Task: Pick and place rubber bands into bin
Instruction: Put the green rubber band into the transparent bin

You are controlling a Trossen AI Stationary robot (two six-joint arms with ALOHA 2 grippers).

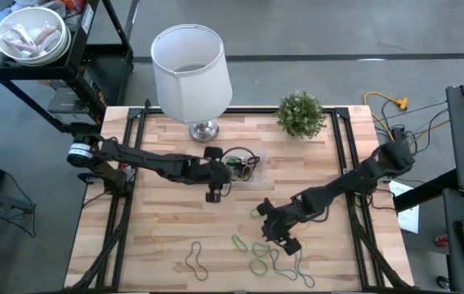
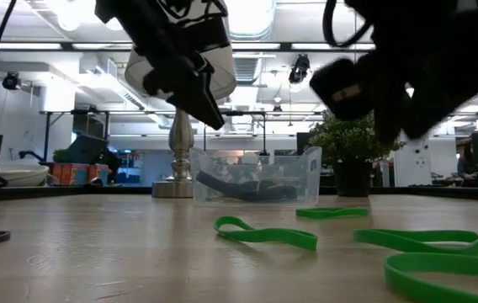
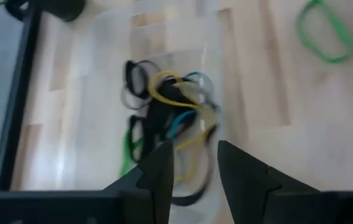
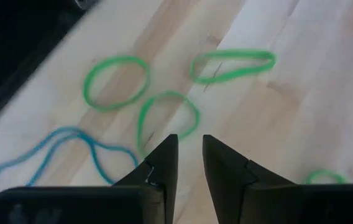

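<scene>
The left pincer [image 1: 230, 173] hangs over the clear bin [image 1: 246, 166] near the middle of the wooden bench [image 1: 167, 229], its fingers [image 3: 158, 171] parted with nothing between them; below it the bin holds a tangle of black, yellow, green and blue rubber bands [image 3: 167, 118]. A white lamp [image 1: 189, 69] stands behind the bin and a small potted plant [image 1: 301, 113] farther right. The right pincer [image 1: 285, 237] is lowered over the front of the bench, its fingers [image 4: 164, 165] a narrow gap apart and empty, above loose green bands [image 4: 167, 118] and a long blue band [image 4: 52, 152] lying flat on the wood.
</scene>
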